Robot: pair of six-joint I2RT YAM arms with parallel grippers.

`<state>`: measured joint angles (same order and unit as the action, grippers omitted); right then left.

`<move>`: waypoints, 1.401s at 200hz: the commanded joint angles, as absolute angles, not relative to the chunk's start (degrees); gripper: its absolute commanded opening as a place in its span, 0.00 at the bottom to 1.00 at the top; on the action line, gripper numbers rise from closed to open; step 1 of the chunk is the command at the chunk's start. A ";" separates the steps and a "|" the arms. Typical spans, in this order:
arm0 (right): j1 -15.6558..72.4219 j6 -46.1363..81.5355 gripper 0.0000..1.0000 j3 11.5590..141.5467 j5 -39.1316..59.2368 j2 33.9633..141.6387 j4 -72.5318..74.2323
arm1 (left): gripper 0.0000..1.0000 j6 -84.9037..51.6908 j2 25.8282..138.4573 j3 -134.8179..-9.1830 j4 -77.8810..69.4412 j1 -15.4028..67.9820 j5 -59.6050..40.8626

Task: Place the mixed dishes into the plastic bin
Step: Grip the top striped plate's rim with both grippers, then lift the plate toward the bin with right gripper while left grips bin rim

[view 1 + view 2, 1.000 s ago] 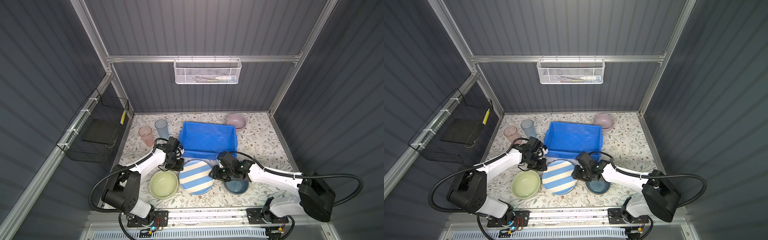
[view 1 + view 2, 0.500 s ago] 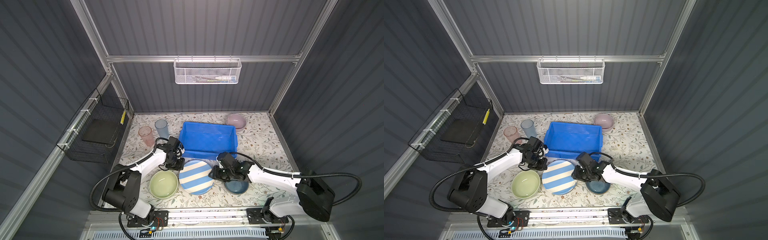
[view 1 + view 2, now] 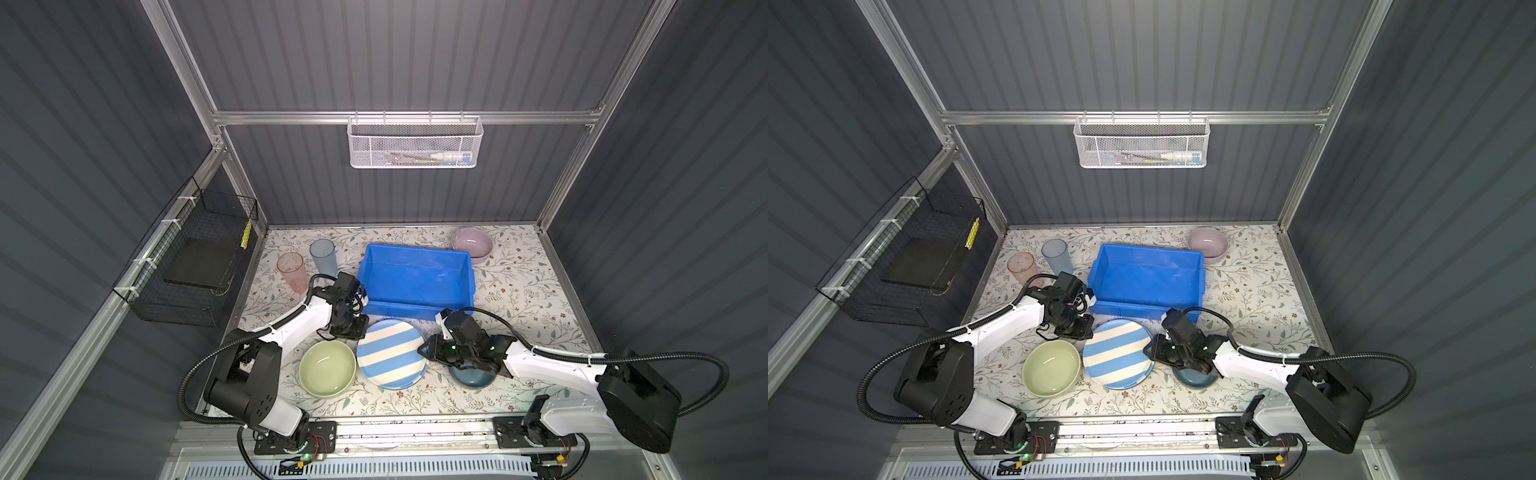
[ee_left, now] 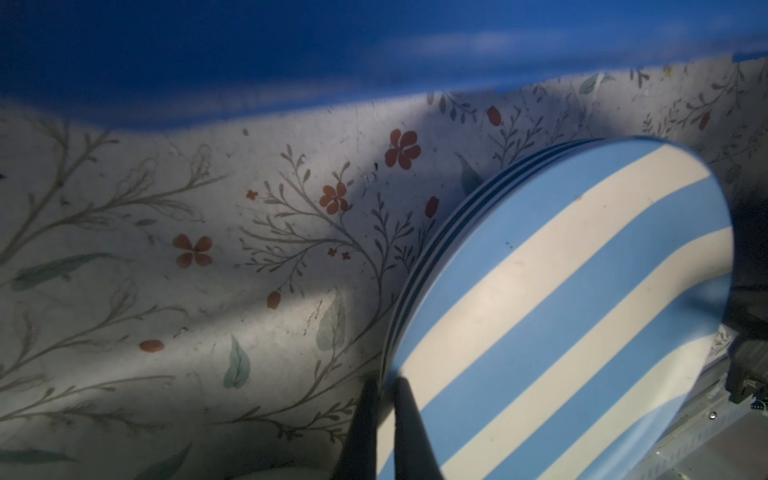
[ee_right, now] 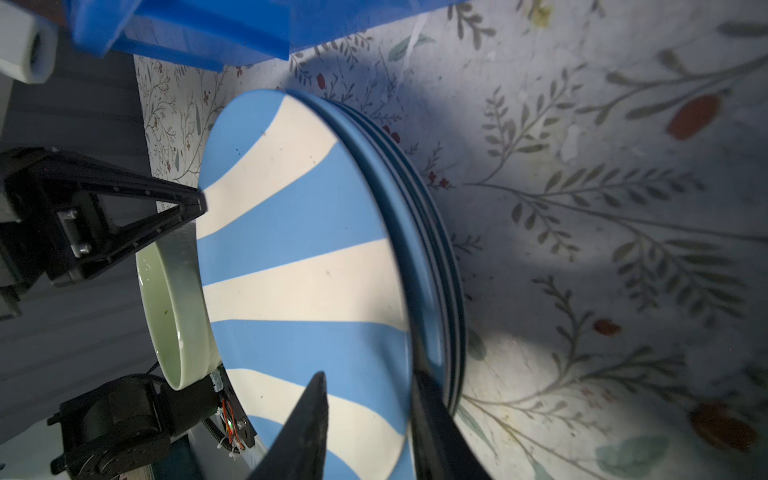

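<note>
The blue-white striped plate (image 3: 392, 353) (image 3: 1117, 353) lies in front of the blue plastic bin (image 3: 399, 309) (image 3: 1142, 308), on top of other plates whose rims show under it (image 5: 446, 266). My left gripper (image 3: 361, 334) (image 4: 384, 382) is shut on the plate's left rim. My right gripper (image 3: 424, 351) (image 5: 370, 376) is open and straddles the plate's right rim, one finger over its face and one at its edge. The green bowl (image 3: 327, 368) touches the plate's left side. A blue bowl (image 3: 473, 376) sits under my right arm.
The pink bowl (image 3: 472, 243) stands behind the bin's right corner. A blue tumbler (image 3: 324, 257) and a pink tumbler (image 3: 292, 271) stand left of the bin. A black wire basket (image 3: 195, 266) hangs on the left wall and a white mesh basket (image 3: 415, 143) on the back wall.
My left gripper's jaws have closed onto the striped plate's rim. The right gripper's jaws have narrowed around the opposite rim. The right arm has shifted a little and its gripper has turned; neither the left arm nor the plate has shifted noticeably.
</note>
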<state>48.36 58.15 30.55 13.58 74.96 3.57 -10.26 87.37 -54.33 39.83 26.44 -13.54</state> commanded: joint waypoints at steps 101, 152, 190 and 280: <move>49.31 52.70 0.36 29.83 15.03 69.49 14.06 | 0.05 -11.34 92.28 -53.34 39.73 28.65 -15.80; 49.22 53.92 0.30 31.04 14.28 72.13 13.12 | 0.05 -11.34 92.04 -53.52 39.99 28.61 -15.33; 49.16 52.98 0.20 32.94 11.14 71.20 5.50 | 0.05 -11.47 91.15 -53.79 40.30 28.70 -14.77; 47.69 50.25 0.04 37.18 12.33 69.54 -4.79 | 0.12 -11.44 87.44 -57.18 44.33 28.61 -13.22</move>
